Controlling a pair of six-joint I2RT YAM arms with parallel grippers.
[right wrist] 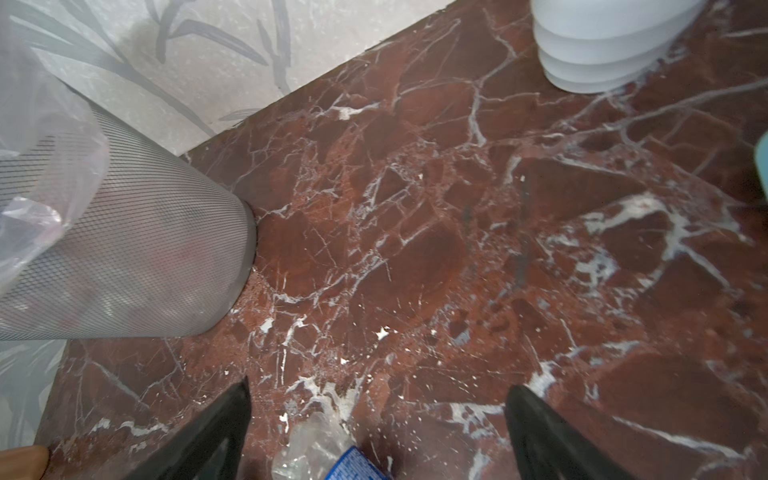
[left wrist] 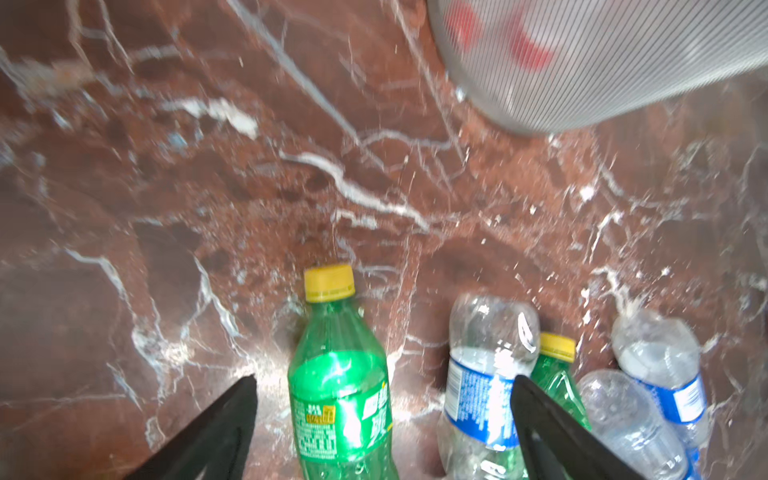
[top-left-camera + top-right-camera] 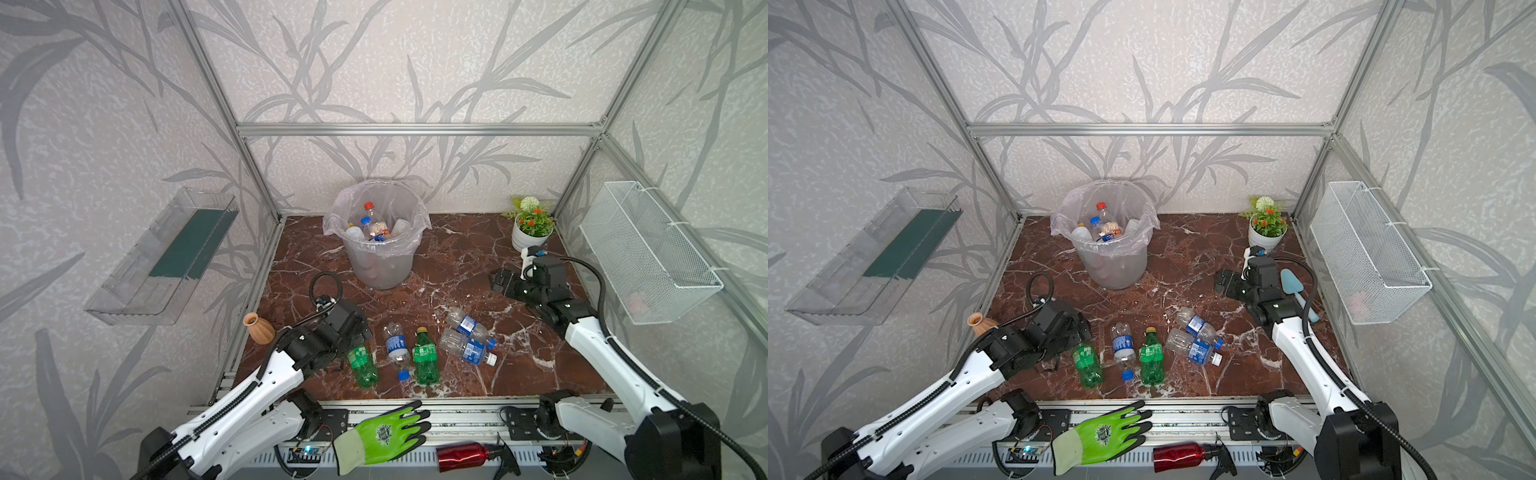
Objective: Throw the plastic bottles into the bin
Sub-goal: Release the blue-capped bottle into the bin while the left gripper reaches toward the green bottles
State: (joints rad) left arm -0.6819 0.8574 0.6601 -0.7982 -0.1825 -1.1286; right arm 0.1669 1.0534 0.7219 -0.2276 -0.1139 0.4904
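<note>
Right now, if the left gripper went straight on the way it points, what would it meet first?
Likely the nearest green bottle, lying between the left gripper's open jaws; depth unclear.

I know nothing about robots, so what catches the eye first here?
Five plastic bottles lie scattered on the red marble table, two of them vivid green. Behind them stands the grey bin, bag-lined and already holding several bottles. A bright green glove lies on the front rail, and the left arm's open fingers hang over one green bottle.
</note>
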